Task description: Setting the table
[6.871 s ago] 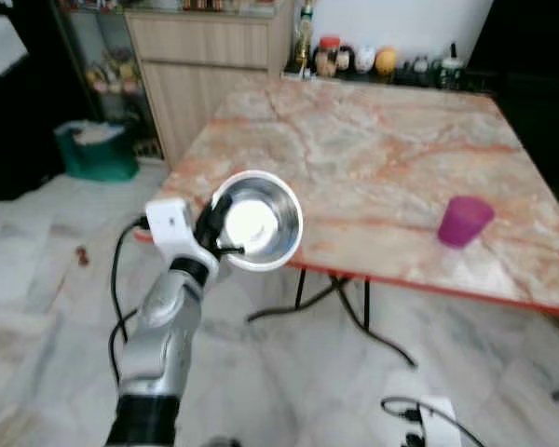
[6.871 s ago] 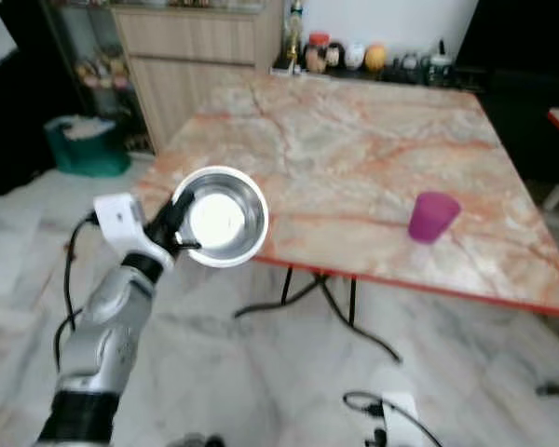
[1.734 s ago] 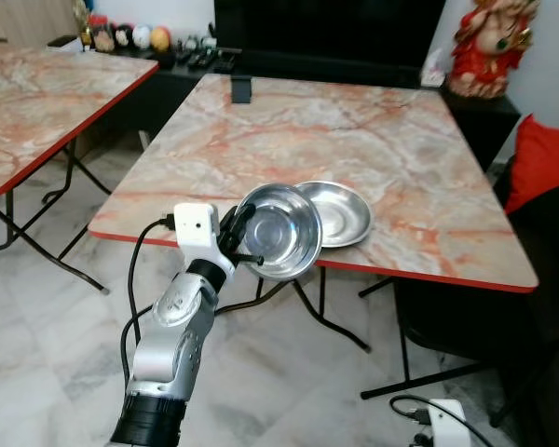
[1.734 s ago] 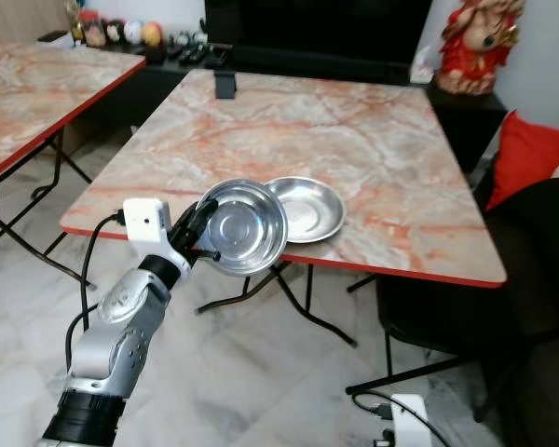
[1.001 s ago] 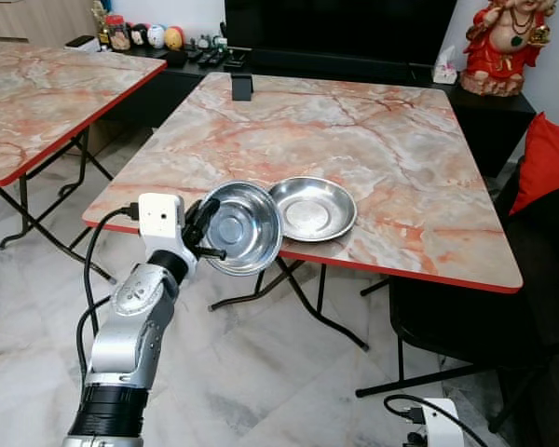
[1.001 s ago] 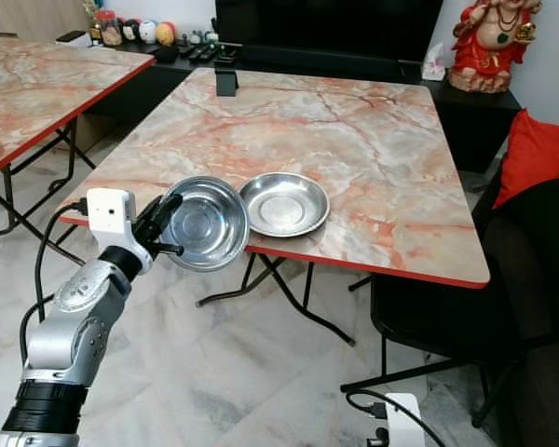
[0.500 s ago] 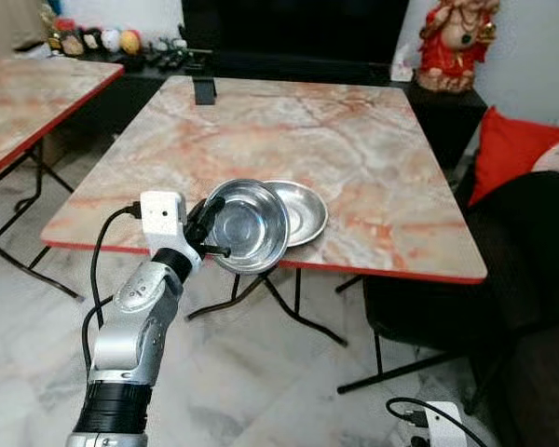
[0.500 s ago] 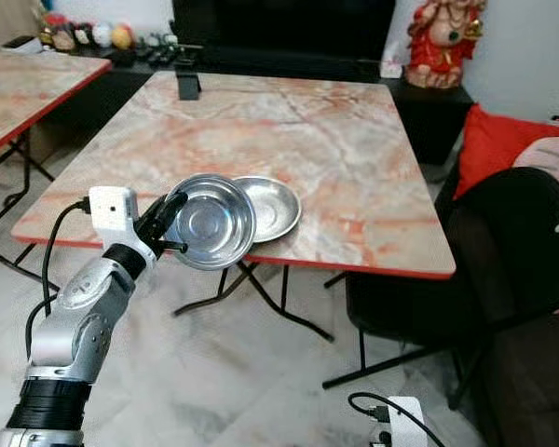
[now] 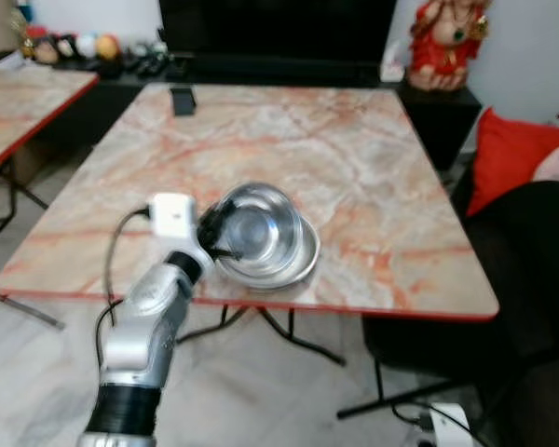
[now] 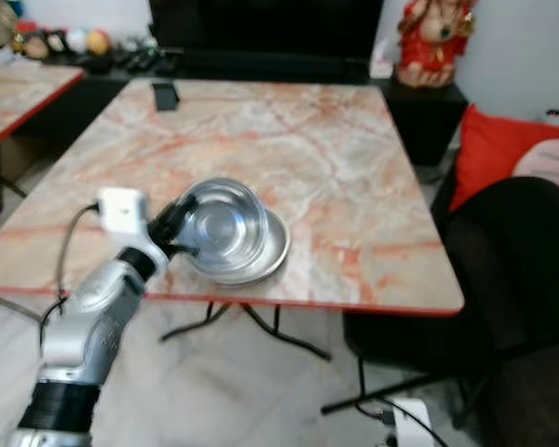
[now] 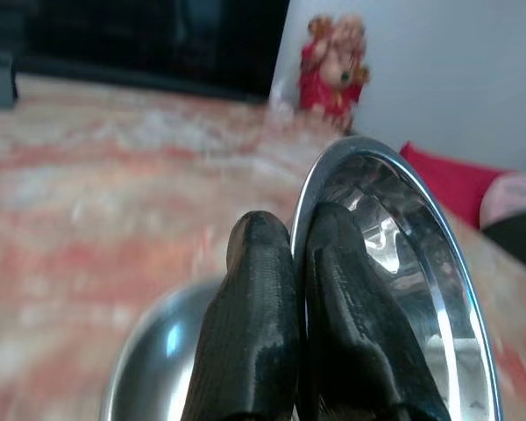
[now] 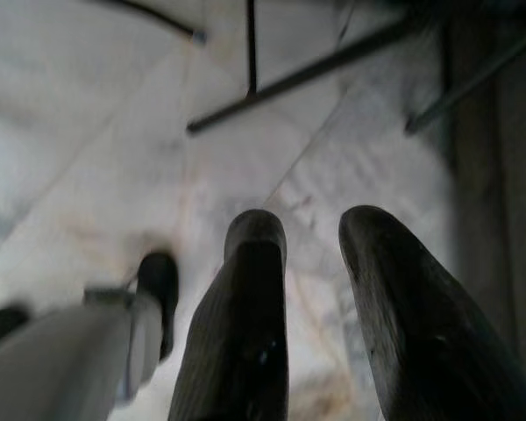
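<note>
Left gripper [image 9: 214, 237] holds a steel bowl [image 9: 259, 233] by its rim at the bowl's 9 o'clock side, fingers [image 11: 254, 324] pinched shut with the rim between them, one finger inside the bowl and one outside. Bowl is tilted, mouth facing toward the camera and up, and sits over a steel plate [image 9: 293, 265] lying flat on the marble tabletop [image 9: 354, 158]; bowl overlaps the plate, cannot tell if the two touch. Plate is near the tabletop's front edge, at about 6 o'clock on the tabletop, its rim showing at 4 to 6 o'clock of the bowl. Left wrist view has the plate [image 11: 158, 360] blurred under the fingers and the bowl [image 11: 403, 272] edge-on beside them. White camera block [image 9: 171, 216] on the left wrist with a black cable running off it, silver left arm [image 9: 144, 326] reaching up from 7 o'clock. Small dark object [image 9: 182, 100] at the tabletop's far left, 11 o'clock. Red figurine [image 9: 443, 42] on a dark cabinet at 1 o'clock past the tabletop, red cushion [image 9: 512, 154] at 3 o'clock, black chair [image 9: 531, 270] at 4 o'clock. Second marble table [image 9: 19, 102] at 10 o'clock. Right gripper [image 12: 311, 254] hangs idle over the pale marble floor [image 12: 88, 132], fingers apart with a narrow gap, nothing in them.
</note>
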You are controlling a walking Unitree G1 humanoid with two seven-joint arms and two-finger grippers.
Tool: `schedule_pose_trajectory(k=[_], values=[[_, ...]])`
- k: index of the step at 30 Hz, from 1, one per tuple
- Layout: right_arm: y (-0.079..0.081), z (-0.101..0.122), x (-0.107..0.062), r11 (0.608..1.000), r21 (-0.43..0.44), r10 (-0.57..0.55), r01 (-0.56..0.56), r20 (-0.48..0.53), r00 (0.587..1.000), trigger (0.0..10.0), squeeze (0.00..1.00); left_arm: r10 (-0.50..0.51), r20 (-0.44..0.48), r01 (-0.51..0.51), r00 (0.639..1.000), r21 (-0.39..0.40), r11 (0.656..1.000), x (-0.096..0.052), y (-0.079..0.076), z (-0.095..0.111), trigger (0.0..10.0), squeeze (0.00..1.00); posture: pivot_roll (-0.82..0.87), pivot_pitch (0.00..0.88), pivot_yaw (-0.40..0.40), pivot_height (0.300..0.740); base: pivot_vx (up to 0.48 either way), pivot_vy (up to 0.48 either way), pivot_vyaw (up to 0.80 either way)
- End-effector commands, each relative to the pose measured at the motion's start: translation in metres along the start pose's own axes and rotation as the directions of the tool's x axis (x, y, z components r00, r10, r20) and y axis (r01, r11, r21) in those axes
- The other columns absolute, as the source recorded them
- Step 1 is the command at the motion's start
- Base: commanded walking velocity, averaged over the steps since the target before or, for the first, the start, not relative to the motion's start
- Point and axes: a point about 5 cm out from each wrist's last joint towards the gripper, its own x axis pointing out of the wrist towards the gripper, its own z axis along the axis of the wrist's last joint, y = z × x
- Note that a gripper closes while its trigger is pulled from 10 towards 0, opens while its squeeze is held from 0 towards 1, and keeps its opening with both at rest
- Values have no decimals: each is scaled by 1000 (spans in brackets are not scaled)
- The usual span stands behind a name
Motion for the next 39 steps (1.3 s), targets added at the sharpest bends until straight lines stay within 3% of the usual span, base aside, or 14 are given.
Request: schedule_pose_trajectory(k=[1,24,31,33,34,39], values=[[6,4,1,1000,4,15,-15,13,1000,10000,0,24,6,-24,1000,9,1000,-3,7,4,10000,0,102,0,-58,740,322,0,-650],[6,5,1,1000,5,23,-23,22,1000,10000,0,59,-36,-60,998,-27,998,-1,3,-5,10000,0,93,0,-55,740,25,0,0],[7,4,1,1000,6,29,-29,18,999,10000,0,120,-134,-120,984,7,993,-3,11,-19,10000,0,92,0,-56,740,0,0,0],[7,4,1,1000,4,30,-30,16,999,10000,0,153,-141,-158,978,-20,987,-4,15,-19,10000,0,92,0,-56,740,0,0,0],[7,3,1,999,1,32,-32,13,999,10000,0,184,-145,-196,972,-70,978,-4,20,-19,10000,0,92,0,-56,740,0,0,0],[7,3,1,999,-1,33,-33,13,999,10000,0,213,-154,-233,965,-123,965,-3,22,-20,10000,0,92,0,-57,740,0,0,0]])
